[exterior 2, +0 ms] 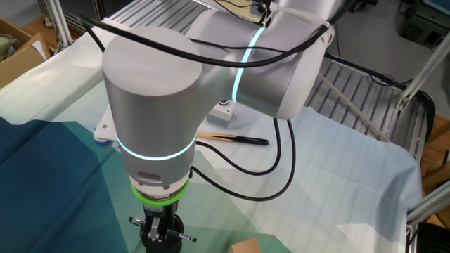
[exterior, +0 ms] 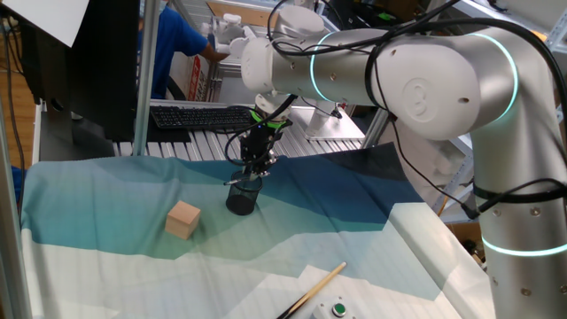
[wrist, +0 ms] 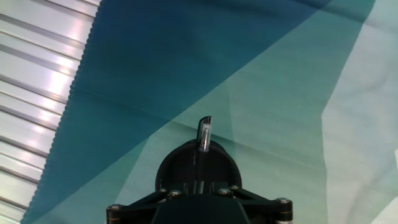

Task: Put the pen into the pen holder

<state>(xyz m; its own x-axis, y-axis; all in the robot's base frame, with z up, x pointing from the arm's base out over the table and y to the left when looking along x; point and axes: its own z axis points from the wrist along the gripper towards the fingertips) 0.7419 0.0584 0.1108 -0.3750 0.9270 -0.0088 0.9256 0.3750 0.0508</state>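
The pen holder (exterior: 241, 200) is a small black mesh cup standing on the blue-green cloth. My gripper (exterior: 256, 172) hangs straight above it, fingertips just over the rim. The jaws look shut on the thin dark pen (exterior: 234, 182), which lies tilted, nearly level, and sticks out to the left over the cup's top. In the hand view the pen (wrist: 203, 132) runs from between my fingers out past the far rim of the pen holder (wrist: 171, 168). In the other fixed view my gripper (exterior 2: 163, 233) shows under the arm and the cup is mostly hidden.
A tan wooden block (exterior: 183, 219) sits left of the cup and also shows in the other fixed view (exterior 2: 246, 247). A long wooden stick (exterior: 314, 288) and a white box with a green button (exterior: 335, 309) lie near the front. A keyboard (exterior: 199, 117) and metal rails are behind the cloth.
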